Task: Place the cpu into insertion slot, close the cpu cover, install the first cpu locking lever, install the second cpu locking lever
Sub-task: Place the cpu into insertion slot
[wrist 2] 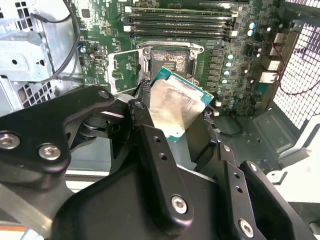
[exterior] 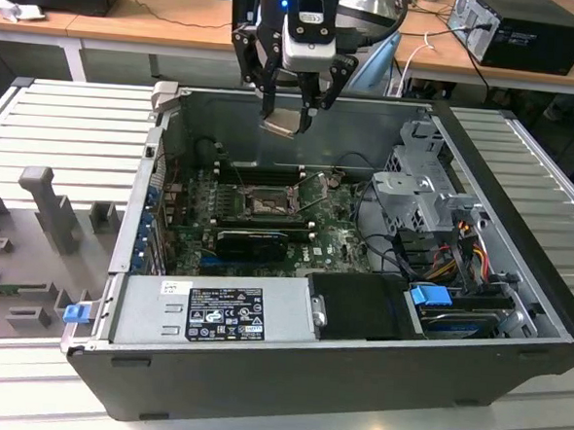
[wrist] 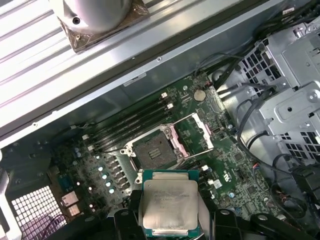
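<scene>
1. Tool (exterior: pixel 292 104): pinching the cpu (exterior: pixel 281 125). The black fingers (wrist 2: pixel 150 134) press on two opposite edges of the chip. In both wrist views the cpu (wrist 2: pixel 177 107) (wrist: pixel 169 204) sits between the fingers with its grey metal face toward the cameras. In the exterior view its tan face points up and the chip is slightly tilted.

2. Position of the cpu: in the air above the open computer case (exterior: pixel 519 239), near the level of the rim of the case's far wall. It touches nothing but the tool.

3. Insertion slot (exterior: pixel 266 206): below the tool on the green motherboard (exterior: pixel 339 240). The slot (wrist 2: pixel 169 60) (wrist: pixel 152 150) is uncovered and holds no chip.

4. Cpu cover (wrist: pixel 192 132): swung open and lying just beside the slot along one of its sides. The board shows through its square window. In the second wrist view the cover (wrist 2: pixel 122 70) lies on the side of the slot toward the grey drive cage. The state of the locking levers cannot be determined.

5. Surroundings:
- Memory modules (wrist 2: pixel 180 25) run in a row just beyond the slot.
- A power supply (exterior: pixel 213 310) fills the near edge of the case.
- A drive cage (exterior: pixel 420 194) stands at the exterior view's right.
- The case rests on a ribbed grey counter (exterior: pixel 79 115).
</scene>
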Motion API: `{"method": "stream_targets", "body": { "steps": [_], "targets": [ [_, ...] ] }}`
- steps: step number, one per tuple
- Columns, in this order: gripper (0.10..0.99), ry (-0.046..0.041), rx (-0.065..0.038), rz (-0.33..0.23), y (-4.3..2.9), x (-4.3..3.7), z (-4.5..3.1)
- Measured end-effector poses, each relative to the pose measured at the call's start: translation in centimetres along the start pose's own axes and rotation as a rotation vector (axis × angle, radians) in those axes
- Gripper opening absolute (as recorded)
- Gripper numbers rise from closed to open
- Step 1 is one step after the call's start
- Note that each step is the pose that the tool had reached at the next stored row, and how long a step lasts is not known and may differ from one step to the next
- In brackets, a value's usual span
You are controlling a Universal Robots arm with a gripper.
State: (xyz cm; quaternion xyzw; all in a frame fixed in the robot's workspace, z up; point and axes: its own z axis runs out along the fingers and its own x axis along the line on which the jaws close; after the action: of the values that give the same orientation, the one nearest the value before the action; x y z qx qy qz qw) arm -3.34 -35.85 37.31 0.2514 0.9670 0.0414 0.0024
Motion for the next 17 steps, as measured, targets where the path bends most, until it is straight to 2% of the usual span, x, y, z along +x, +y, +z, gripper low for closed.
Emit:
{"method": "stream_targets", "body": {
  "steps": [17],
  "targets": [
    [0.529,-0.0132,-0.002,0.161,0.00,0.00,0.02]
  ]
}}
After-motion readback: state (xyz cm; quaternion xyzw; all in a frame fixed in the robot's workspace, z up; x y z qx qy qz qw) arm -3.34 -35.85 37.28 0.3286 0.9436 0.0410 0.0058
